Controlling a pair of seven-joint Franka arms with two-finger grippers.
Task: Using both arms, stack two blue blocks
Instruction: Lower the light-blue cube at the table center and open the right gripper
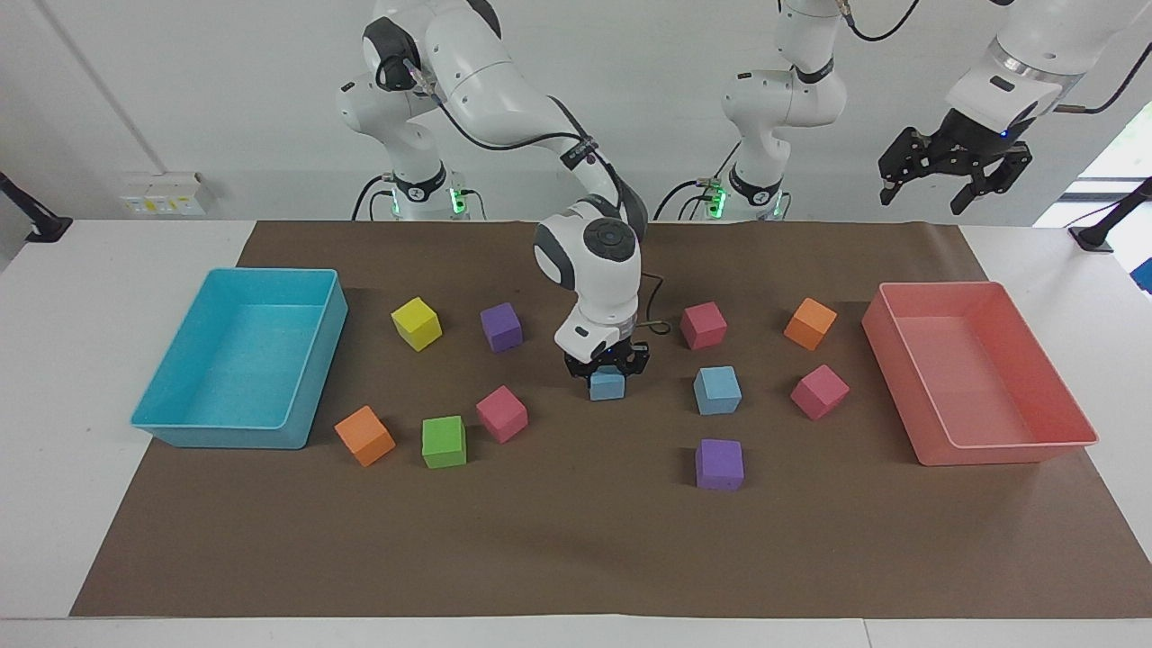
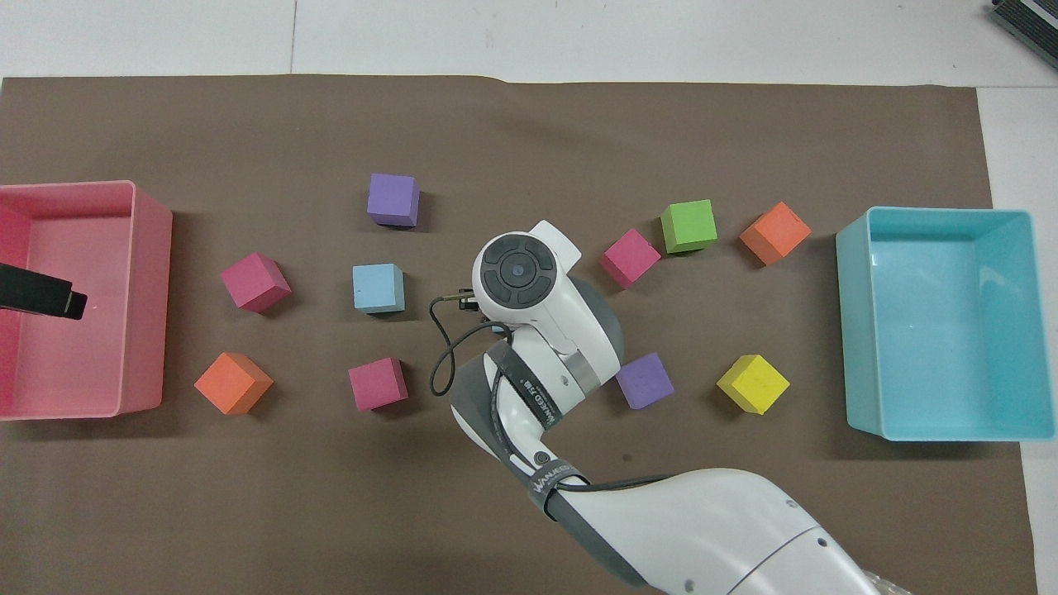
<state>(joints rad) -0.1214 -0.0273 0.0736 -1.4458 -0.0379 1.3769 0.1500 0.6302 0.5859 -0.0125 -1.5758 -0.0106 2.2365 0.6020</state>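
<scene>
A white table [image 1: 81, 297] under brown paper [image 1: 576, 558], white wall [image 1: 225, 90] above.

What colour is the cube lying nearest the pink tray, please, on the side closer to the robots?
Orange cube, seen best in the facing view.

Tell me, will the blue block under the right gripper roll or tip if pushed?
Probably not: the blue block is a cube resting flat on the brown mat, so it should slide. Its matte, foam-like look suggests light and slightly squashy.
</scene>
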